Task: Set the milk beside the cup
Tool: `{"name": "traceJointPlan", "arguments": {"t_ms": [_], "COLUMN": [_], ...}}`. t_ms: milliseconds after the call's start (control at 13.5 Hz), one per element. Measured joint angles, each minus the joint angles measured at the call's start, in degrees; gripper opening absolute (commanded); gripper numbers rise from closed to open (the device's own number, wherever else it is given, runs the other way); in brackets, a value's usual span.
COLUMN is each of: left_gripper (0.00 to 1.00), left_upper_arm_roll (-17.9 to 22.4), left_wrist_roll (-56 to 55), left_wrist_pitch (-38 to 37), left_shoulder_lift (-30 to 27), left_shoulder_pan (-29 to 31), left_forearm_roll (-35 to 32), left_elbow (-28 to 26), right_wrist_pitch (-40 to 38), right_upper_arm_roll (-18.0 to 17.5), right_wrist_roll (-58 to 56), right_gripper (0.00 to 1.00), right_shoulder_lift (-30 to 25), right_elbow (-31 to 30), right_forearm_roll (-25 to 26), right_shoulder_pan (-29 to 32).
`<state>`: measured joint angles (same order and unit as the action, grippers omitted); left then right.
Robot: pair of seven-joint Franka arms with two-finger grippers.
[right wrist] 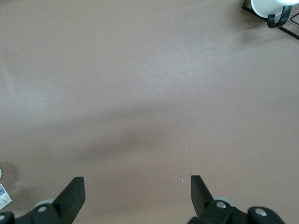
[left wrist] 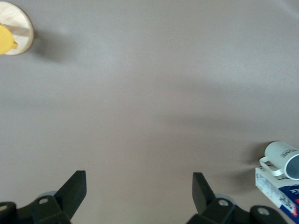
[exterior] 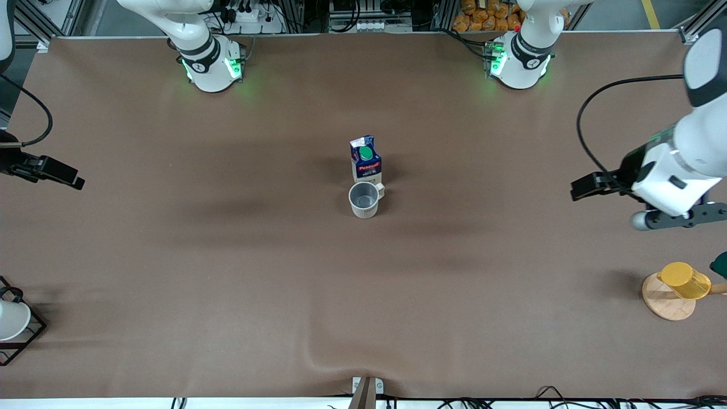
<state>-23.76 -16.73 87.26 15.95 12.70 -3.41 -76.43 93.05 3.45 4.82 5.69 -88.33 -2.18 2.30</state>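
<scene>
– Where is the milk (exterior: 366,158)?

– It stands up in the middle of the table (exterior: 227,272). It is just beside the cup (exterior: 364,199), and they look like they touch. The milk is farther from the front camera than the cup. Its green cap is on top.

– How is the cup?

– It stands up too, with its open top showing grey inside. Its handle is on the side by the milk.

– Where are the grippers?

– The left gripper (left wrist: 139,187) is up over bare table, well apart from the cup, toward the left arm's end. Its fingers (left wrist: 74,186) are wide apart and hold nothing. The right gripper (right wrist: 138,189) is over bare table too, well apart from the cup, toward the right arm's end. Its fingers (right wrist: 74,190) are wide apart and hold nothing as well.

– What else is there?

– A yellow cup (exterior: 685,280) lies on a round wood disc (exterior: 664,300), well apart from the cup, at the left arm's end. A white cup (exterior: 11,320) in a black wire frame (exterior: 25,335) sits at the right arm's end.
</scene>
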Motion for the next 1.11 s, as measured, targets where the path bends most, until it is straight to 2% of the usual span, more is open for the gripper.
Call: {"name": "traceJointPlan", "arguments": {"t_ms": [517, 739, 887, 1108], "left_gripper": [1.0, 1.0, 1.0, 1.0], "left_upper_arm_roll": [-0.14, 0.71, 4.28, 12.44], "left_wrist_roll": [8.97, 11.38, 12.16, 15.59], "left_wrist_pitch": [-1.43, -2.02, -2.12, -2.07], "left_shoulder_lift": [-3.28, -5.33, -7.83, -10.83], "left_shoulder_pan": [5.43, 5.83, 3.75, -1.81], "left_forearm_roll": [0.0, 0.01, 0.45, 1.14], "left_elbow": [-0.82, -1.51, -4.04, -7.16], "right_wrist_pitch": [-0.32, -0.35, -0.36, -0.36], "right_upper_arm_roll": [-0.01, -0.01, -0.01, -0.01], "right_wrist_roll": [0.0, 0.0, 0.0, 0.0], "right_gripper": [1.0, 1.0, 1.0, 1.0], "right_shoulder_lift": [-0.01, -0.02, -0.02, -0.02], "right_elbow": [0.0, 0.0, 0.0, -0.01], "right_forearm_roll": [0.0, 0.0, 0.0, 0.0], "right_shoulder_pan": [0.0, 0.0, 0.0, 0.0]}}
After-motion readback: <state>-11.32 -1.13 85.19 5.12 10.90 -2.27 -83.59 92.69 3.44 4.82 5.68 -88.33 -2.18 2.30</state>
